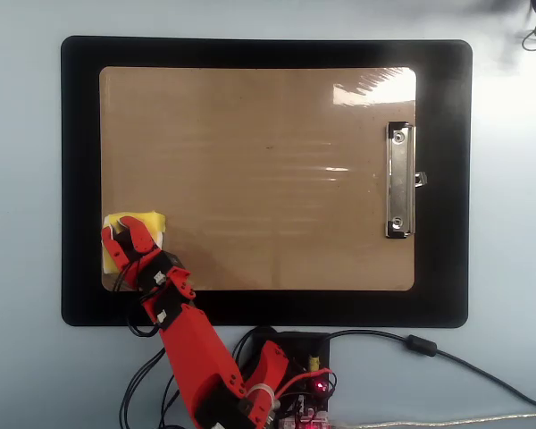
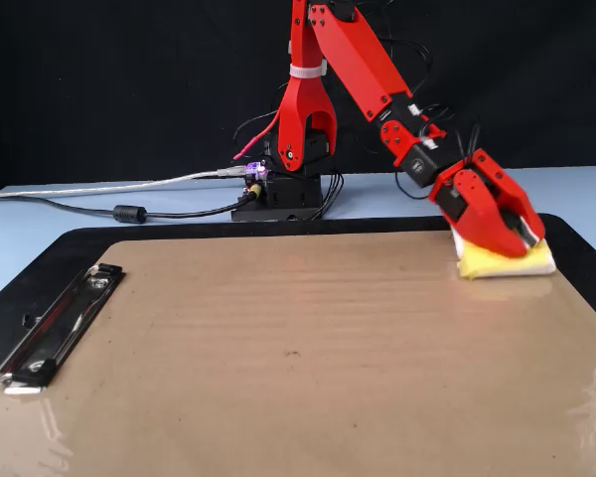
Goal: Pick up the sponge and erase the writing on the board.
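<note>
A yellow sponge point(image 1: 152, 222) with a white underside lies on the lower left corner of the brown clipboard point(image 1: 259, 179) in the overhead view. In the fixed view the sponge point(image 2: 507, 262) is at the board's point(image 2: 298, 348) far right. My red gripper point(image 1: 121, 234) comes down on the sponge's left part from above, and its jaws stand a little apart, pinched into the sponge's top. In the fixed view the gripper point(image 2: 521, 238) covers only the back part of the sponge. The sponge rests on the board. The only mark on the board is a tiny dark dot point(image 1: 269, 147) near the middle.
The clipboard lies on a black mat point(image 1: 80, 179) on a pale blue table. Its metal clip point(image 1: 398, 179) is at the right in the overhead view. The arm's base point(image 1: 286, 375) and cables point(image 1: 447, 357) sit at the mat's near edge.
</note>
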Tool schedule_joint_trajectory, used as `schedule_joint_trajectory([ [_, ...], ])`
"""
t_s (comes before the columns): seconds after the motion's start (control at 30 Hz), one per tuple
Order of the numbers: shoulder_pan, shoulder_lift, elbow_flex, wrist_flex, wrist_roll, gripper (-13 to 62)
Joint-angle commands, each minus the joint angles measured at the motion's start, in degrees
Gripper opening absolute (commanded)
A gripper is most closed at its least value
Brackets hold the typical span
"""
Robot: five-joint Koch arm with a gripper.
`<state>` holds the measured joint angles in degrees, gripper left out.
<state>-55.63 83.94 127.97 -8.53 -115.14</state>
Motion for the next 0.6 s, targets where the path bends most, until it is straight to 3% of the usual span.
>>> schedule_joint_trajectory([
  [0.0,-1.1,1.2,1.8,0.6,-3.8,-8.0],
  [0.4,-2.5,2.6,4.1,2.6,-3.6,-7.3],
  [0.43,-2.5,2.5,4.0,2.4,-3.6,-2.3],
  [0.47,-2.5,2.5,3.8,2.1,-3.5,10.5],
  [0.53,-2.5,2.5,3.6,2.0,-3.5,28.7],
  [0.57,-2.4,2.5,3.4,2.0,-3.7,32.1],
])
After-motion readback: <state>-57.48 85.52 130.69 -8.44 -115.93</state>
